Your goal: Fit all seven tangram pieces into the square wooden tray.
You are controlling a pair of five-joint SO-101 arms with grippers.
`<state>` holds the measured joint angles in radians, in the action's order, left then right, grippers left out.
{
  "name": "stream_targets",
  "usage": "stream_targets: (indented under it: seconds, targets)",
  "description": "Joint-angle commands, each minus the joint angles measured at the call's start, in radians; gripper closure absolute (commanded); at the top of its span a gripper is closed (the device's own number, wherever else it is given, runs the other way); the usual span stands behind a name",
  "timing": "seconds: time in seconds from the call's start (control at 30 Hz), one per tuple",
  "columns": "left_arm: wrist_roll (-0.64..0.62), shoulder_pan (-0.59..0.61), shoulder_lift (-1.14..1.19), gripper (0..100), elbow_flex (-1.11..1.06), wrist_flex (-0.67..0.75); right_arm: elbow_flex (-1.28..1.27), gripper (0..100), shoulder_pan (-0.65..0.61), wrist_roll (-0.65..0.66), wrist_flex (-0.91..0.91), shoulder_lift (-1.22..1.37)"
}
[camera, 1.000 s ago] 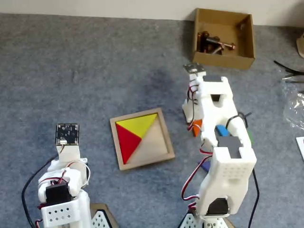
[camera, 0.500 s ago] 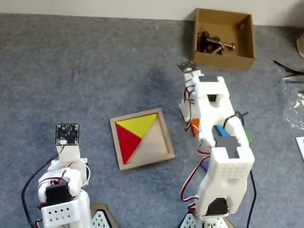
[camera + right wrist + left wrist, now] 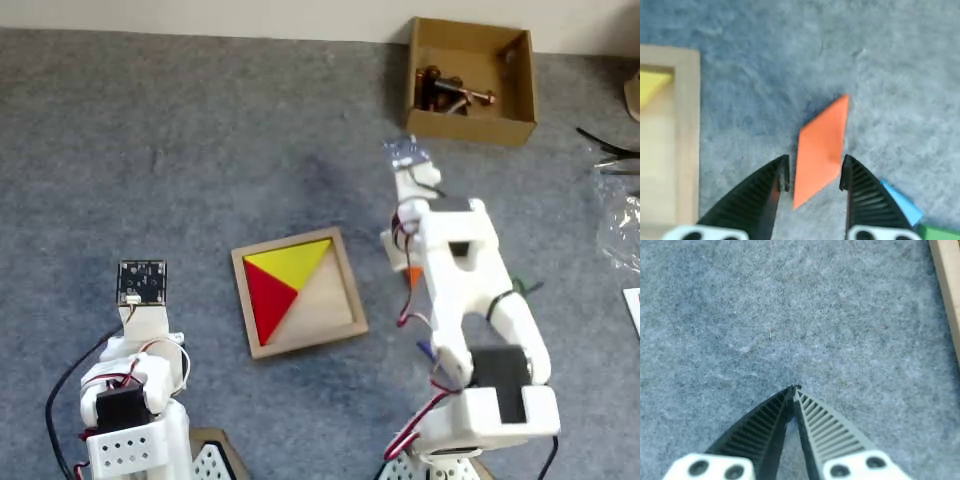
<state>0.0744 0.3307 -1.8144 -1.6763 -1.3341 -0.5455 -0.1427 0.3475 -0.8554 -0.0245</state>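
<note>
On grey carpet (image 3: 150, 150), at the far edge: cardboard box (image 3: 465, 128) holding coppery metal parts (image 3: 450, 92). Off right: black tools (image 3: 605, 150), clear plastic bag (image 3: 620, 230).

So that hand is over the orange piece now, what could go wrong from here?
The orange piece lies slanted between the right hand's open fingers, so closing might pinch only its corners and twist or drop it. The blue piece sits close beside one finger and could get nudged.
</note>
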Motion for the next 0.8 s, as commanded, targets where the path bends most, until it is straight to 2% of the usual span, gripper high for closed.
stream_targets:
  seconds: [0.0, 0.4, 0.77]
  targets:
    - [-0.009, 0.013, -0.007, 99, -0.019, -0.005, -0.065, 83.7, -0.019, 0.012, 0.101, -0.104]
    - [-0.009, 0.013, -0.007, 99, -0.019, -0.005, -0.213, 83.8, -0.024, 0.012, 0.314, -0.151]
    - [-0.009, 0.013, -0.007, 99, -0.019, -0.005, -0.222, 83.8, -0.018, 0.012, 0.331, -0.15]
